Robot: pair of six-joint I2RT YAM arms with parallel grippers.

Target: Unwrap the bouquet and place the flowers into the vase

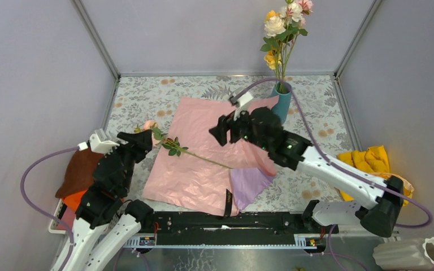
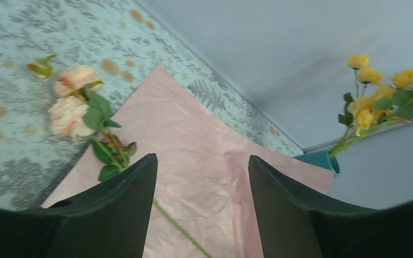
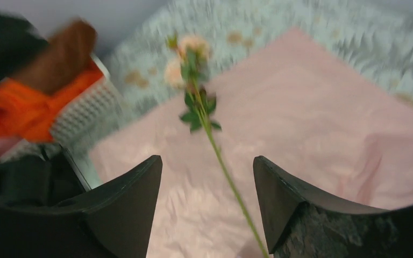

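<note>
Far left, at the tabletop [image 1: 147,96] edge: white basket [image 1: 56,220] holding a brown cloth [image 1: 82,169] and an orange cloth [image 1: 74,199].

Left arm [image 1: 110,169] reaches over the pink paper's [image 1: 192,180] left edge. Left jaws are open: both fingers [image 2: 123,204] stand well apart, with nothing between them. They hang high above the loose rose [image 1: 172,145].

The loose rose lies flat. Its pale pink blooms [image 2: 70,107] are on the bare tabletop just off the paper's left corner. Its green stem runs right and toward the near edge across the pink paper.

The pink paper is spread open mid-tabletop. Lilac paper [image 1: 248,183] shows from under its near right corner. A black ribbon [image 1: 228,202] lies at the near edge, on the pink paper.

Right arm [image 1: 328,166] extends over the paper's middle. Right jaws are parted, fingers [image 3: 296,209] apart. In the blurred wrist view the stem [image 3: 220,161] runs through the gap, and neither finger visibly touches it.

The vase [image 1: 282,104], teal, stands upright at the far right corner of the paper. The flowers [image 1: 285,25] in it are yellow, cream and pink, with stems down in the mouth.

Right of the arm lies a yellow cloth [image 1: 367,160]. A white ribbed vase [image 1: 409,255] lies on its side at the near right corner.
</note>
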